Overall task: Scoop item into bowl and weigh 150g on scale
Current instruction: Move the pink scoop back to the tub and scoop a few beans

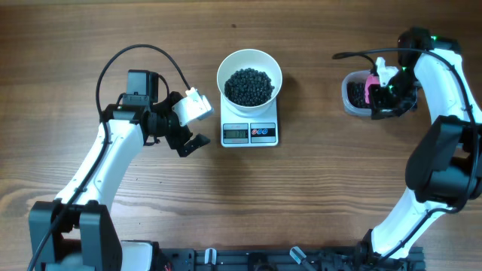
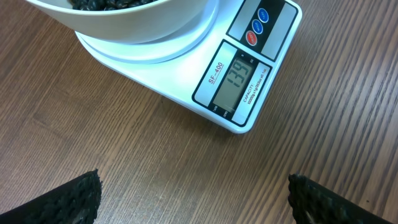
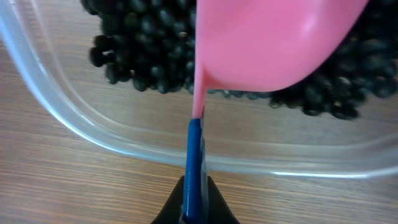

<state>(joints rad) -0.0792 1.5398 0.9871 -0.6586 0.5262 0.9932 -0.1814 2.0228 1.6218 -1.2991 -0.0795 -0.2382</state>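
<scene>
The white bowl stands on the scale at the table's middle, holding a dark heap of the item. In the left wrist view the scale display reads 139, with the bowl above it. My left gripper hovers just left of the scale, open and empty. Over the clear tub at the right, my right gripper is shut on the blue handle of a pink scoop. The scoop bowl hangs over the item in the tub.
The clear tub's rim curves in front of the right gripper. Bare wooden table lies under the left fingers. Arm bases stand along the near table edge.
</scene>
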